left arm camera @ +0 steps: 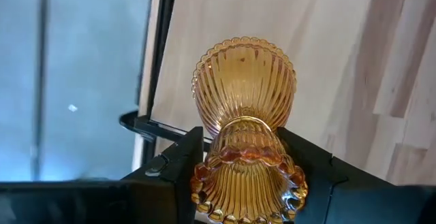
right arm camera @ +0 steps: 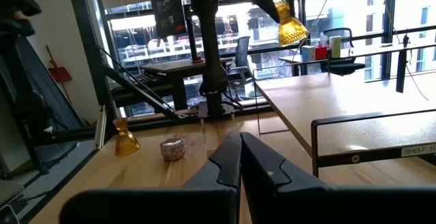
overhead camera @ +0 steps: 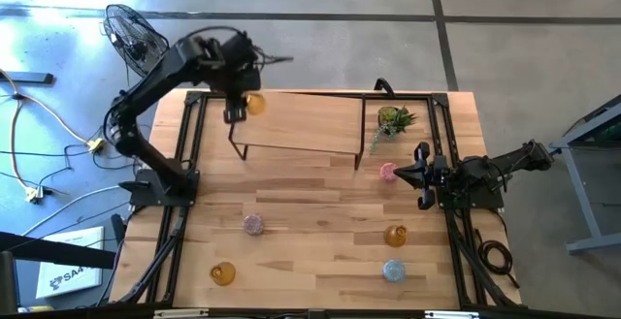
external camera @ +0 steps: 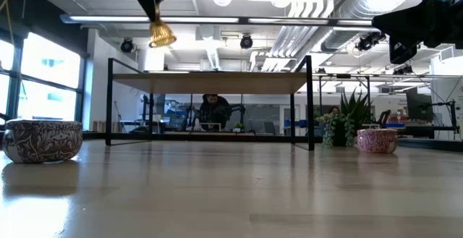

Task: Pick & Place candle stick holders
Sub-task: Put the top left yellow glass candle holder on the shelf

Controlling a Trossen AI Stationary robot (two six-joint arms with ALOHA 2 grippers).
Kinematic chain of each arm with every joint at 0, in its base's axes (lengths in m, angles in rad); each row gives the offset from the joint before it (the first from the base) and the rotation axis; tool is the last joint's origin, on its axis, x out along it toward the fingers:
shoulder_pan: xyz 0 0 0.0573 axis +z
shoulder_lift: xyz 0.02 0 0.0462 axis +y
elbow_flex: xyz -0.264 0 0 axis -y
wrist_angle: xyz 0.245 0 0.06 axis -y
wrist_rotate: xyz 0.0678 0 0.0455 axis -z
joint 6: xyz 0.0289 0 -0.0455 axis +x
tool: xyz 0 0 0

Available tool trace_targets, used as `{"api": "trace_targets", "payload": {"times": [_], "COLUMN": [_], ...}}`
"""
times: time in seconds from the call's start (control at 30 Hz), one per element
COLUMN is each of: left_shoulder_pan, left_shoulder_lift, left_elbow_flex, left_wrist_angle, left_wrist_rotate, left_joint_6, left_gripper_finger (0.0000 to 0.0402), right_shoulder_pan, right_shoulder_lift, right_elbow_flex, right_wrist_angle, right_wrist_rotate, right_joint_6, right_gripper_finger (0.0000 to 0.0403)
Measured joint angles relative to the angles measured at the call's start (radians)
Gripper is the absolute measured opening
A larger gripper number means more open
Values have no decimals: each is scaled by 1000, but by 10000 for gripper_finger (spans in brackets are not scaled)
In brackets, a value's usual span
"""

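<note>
Overhead, amber candle stick holder (left arm camera: 243, 132) clamped between left fingers (left arm camera: 178, 168), above shelf (overhead camera: 301, 120)

Open-plan office/lab space: exposed ducts (external camera: 340, 6) and pipework on the ceiling, tall windows (right arm camera: 354, 13), desks with monitors (right arm camera: 165, 6) and office chairs (right arm camera: 334, 47), and a person (external camera: 211, 111) seated at a workstation in the background. The robot rig sits on a wooden surface (overhead camera: 310, 251) with a black metal frame over a polished concrete floor (overhead camera: 524, 28), with loose cables (overhead camera: 39, 115) and a floor fan (overhead camera: 131, 33) beside it.
</note>
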Motion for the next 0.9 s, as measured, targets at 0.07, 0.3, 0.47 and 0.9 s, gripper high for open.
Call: {"api": "trace_targets", "payload": {"times": [0.07,0.3,0.47,0.9], "left_shoulder_pan": [52,128,144,175], "left_shoulder_lift": [29,161,233,261], "left_elbow_flex": [0,0,0,0], "left_wrist_angle": [5,36,32,25], "left_wrist_rotate": [26,86,89,100], "left_joint_6": [23,66,83,2], "left_gripper_finger": [157,157,157,166], "right_shoulder_pan": [0,0,0,0], "right_shoulder_lift": [0,0,0,0], "right_elbow_flex": [0,0,0,0], "right_wrist_angle": [0,0,0,0], "right_wrist_rotate": [0,0,0,0], "right_joint_6": [0,0,0,0], "right_gripper_finger": [2,3,1,7]}}
